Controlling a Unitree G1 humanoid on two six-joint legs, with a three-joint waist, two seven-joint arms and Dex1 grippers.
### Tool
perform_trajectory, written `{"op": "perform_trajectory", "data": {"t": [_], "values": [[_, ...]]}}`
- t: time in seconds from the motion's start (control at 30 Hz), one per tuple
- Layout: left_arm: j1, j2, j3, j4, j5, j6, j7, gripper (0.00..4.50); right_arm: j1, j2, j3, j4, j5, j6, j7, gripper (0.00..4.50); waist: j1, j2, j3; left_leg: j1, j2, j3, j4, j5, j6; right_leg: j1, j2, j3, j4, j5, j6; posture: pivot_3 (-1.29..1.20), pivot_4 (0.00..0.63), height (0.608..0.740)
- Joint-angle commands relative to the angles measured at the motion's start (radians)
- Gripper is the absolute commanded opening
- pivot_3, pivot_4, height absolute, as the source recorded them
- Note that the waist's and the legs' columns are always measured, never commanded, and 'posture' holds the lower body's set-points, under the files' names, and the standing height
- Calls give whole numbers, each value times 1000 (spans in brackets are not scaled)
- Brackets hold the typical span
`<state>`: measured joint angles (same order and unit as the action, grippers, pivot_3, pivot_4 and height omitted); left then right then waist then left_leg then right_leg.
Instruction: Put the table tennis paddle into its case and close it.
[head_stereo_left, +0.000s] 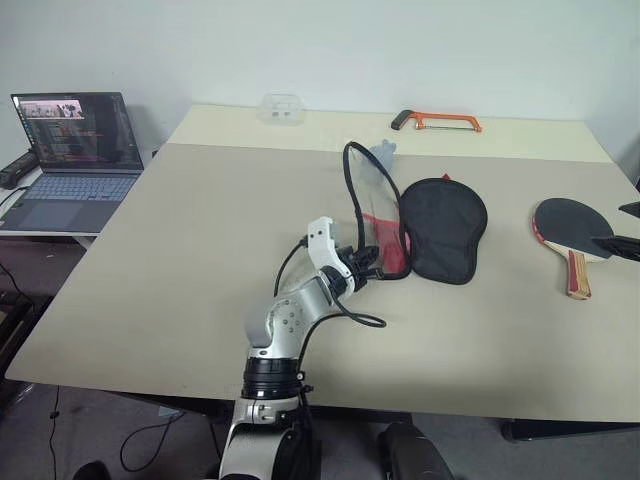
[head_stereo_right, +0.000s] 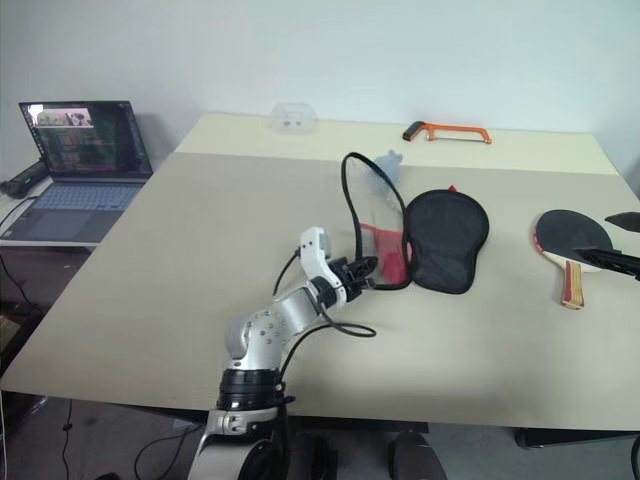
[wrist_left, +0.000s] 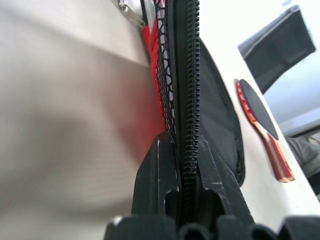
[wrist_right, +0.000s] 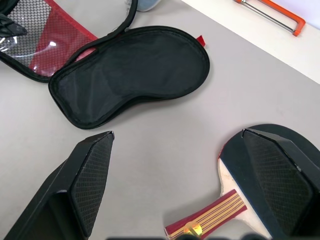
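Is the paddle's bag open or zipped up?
Open. The case is unzipped and spread: one black half lies flat on the table, while the left gripper holds the clear half up by its zipper edge.

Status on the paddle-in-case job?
Done: case unzipped, black half flat on the table. In hand: left hand shut on the case's zipper edge, propping the clear half up. Left: table tennis paddle lies outside, open right hand above it; insert, zip.

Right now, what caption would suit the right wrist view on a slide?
Open right tool hovers over the paddle, beside the unzipped case.
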<state>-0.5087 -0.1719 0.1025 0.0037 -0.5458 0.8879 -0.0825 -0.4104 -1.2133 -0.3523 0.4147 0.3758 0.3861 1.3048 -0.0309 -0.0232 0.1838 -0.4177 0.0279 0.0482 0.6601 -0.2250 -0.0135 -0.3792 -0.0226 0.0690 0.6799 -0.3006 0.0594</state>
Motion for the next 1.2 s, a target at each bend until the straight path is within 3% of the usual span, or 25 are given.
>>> {"op": "perform_trajectory", "data": {"t": [0.03, 0.4, 0.57, 0.67, 0.83, 0.87, 1.0, 1.2], "values": [[-7, -41, -11, -29, -14, -5, 19, 33, -6, -5, -9, -27, 13, 5, 3, 4500, 0, 0, 0, 0, 0, 0, 0, 0, 0, 0, 0, 0, 0, 0, 0, 0, 150, 740], [-7, 6, -5, -28, -52, 70, -2, 33, -5, -12, -10, -32, 12, 6, 6, 4500, 0, 0, 0, 0, 0, 0, 0, 0, 0, 0, 0, 0, 0, 0, 0, 0, 150, 740], [-24, 88, -21, -19, -39, 76, -66, 1604, 0, 0, -9, -51, 11, 13, -12, 4500, -1, 0, 0, 0, 0, 0, 0, 0, 0, 0, 0, 0, 0, 0, 0, 0, 150, 740], [-43, 204, -88, -11, 13, 41, -162, 2670, -37, 42, 3, -49, -7, 6, -94, 4500, -4, 0, 0, 1, 0, 0, 0, 0, 0, 0, 2, 0, 0, 0, 0, 0, 150, 740], [-62, 308, -105, -41, 13, 32, -264, 4479, -67, 117, 31, -91, -15, 55, -215, 4500, 0, 0, 0, 0, 1, 0, 0, 0, 0, 0, 1, 0, 0, 0, 0, 0, 150, 740], [-63, 342, -116, -61, 11, 37, -298, 4479, -76, 138, 39, -99, -24, 66, -254, 4500, 0, 0, 0, 0, 1, 0, 0, 0, 0, 0, 0, 0, 0, 0, 0, 0, 150, 740], [-29, 625, -170, -209, -7, 2, -581, 4479, -144, 219, 109, -113, -101, 242, -476, 4500, -10, 0, 0, 0, 2, 1, -1, 1, -2, -2, 2, 1, 1, 0, -1, 0, 150, 740], [-96, 736, -105, -136, 1, -78, -678, 4479, -332, 319, 74, -21, -124, 538, -764, 4500, -2, 1, 0, 0, 3, 1, -1, 0, -1, -2, -1, 0, 1, 0, -1, 0, 150, 740]]}}
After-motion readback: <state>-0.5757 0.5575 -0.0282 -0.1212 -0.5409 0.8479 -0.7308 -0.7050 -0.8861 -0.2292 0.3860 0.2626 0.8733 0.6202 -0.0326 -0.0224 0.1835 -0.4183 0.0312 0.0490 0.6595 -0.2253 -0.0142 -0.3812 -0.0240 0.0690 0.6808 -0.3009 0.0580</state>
